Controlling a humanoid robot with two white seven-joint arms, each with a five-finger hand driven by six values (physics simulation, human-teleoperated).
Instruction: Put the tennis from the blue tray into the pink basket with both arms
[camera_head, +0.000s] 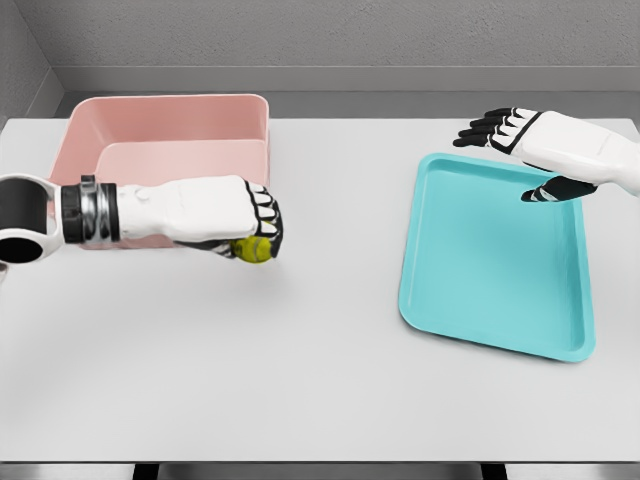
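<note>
A yellow-green tennis ball (253, 250) is held in my left hand (256, 232), whose black fingers curl around it just in front of the pink basket's near right corner. The pink basket (240, 118) stands at the back left of the table, partly hidden by my left forearm. At the right lies the blue tray (490, 270), with nothing in it. My right hand (508, 150) hovers over the tray's far right corner, fingers spread and holding nothing.
The white table (320, 380) stretches between basket and tray. A grey wall runs behind the table's far edge.
</note>
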